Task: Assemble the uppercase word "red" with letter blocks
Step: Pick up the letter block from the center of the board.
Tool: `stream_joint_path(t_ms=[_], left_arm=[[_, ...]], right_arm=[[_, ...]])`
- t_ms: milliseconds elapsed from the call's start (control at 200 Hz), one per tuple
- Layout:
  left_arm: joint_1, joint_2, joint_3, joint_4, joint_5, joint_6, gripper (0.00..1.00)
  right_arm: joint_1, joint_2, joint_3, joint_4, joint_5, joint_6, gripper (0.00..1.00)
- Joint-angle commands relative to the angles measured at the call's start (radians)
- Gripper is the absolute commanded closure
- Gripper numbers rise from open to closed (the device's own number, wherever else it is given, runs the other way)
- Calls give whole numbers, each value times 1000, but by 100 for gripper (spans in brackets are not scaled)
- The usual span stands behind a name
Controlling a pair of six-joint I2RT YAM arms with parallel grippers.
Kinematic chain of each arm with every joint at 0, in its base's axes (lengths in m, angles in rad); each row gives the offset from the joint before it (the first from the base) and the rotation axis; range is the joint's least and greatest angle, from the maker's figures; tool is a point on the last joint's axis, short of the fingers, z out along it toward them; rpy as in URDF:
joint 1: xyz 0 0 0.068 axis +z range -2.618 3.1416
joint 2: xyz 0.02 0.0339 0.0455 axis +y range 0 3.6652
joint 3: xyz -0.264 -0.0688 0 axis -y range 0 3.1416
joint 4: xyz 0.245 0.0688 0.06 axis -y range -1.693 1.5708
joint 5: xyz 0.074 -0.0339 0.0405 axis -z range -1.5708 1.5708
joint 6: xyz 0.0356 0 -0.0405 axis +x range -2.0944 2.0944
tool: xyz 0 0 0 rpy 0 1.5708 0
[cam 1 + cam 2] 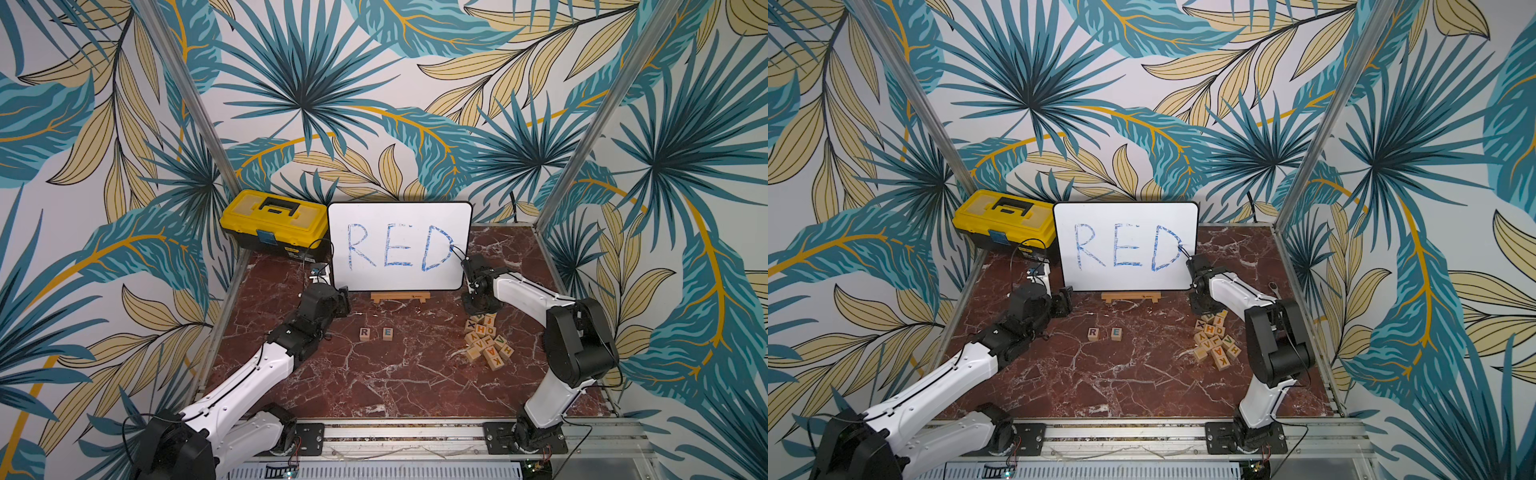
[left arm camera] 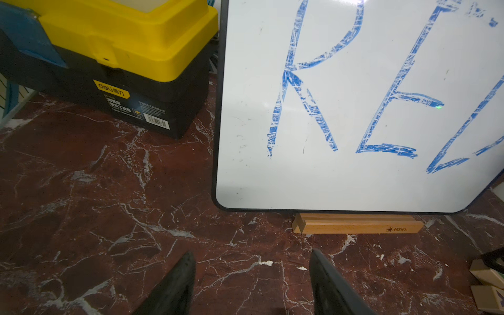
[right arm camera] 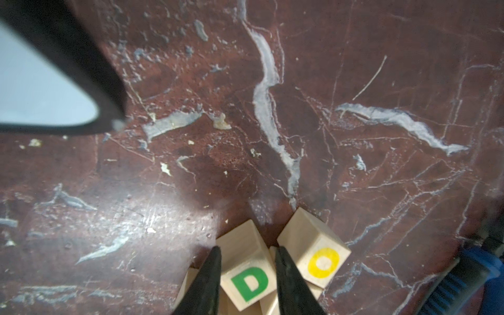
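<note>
The right claw (image 3: 246, 249) has its two fingers open on either side of the D block (image 3: 249, 281) and is not yet clamped on it, at the far edge of the pile (image 1: 488, 340), with the green letter facing the wrist camera. I cannot tell whether the block has left the counter. An O block (image 3: 319, 259) sits just outside one finger, touching or nearly so. From this claw the R block (image 1: 365, 332) and E block (image 1: 387, 332) lie toward the left arm's side and a little nearer the robot's base, side by side with a small gap. Their row points back toward the claw, so the free place beside E is its near end. A cube has no long axis, so only the letter's facing matters. The right arm is clearly nearer. The left claw (image 2: 252, 253) hangs with fingers apart, empty, before the white board (image 1: 399, 245). The counter is hard, glossy red marble, bare between claw and E, so room looks ample
</note>
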Motion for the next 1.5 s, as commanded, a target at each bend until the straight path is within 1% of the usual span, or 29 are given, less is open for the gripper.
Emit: stream_joint_path(t_ms=[0,200,501,756,981,1107,1497], left_arm=[[0,-17,-37,11,-16,5,33],[1,-17,-39,10,-12,3,33],[2,-39,-44,-3,-19,5,33],[1,-36,-42,-5,-19,8,33],[2,-36,-40,-4,-21,10,33],[1,-39,-42,-5,-22,16,33],[8,-43,-40,-11,-22,21,33]], right_arm=[[-2,-39,-39,9,-16,-8,63],[-2,-83,-83,44,-43,-15,61],[-2,-71,-93,48,-63,-15,61],[-2,-74,-106,28,-30,8,60],[-2,-79,-112,23,-12,1,60],[-2,-83,-108,11,1,4,59],[-2,-22,-105,10,-11,0,58]])
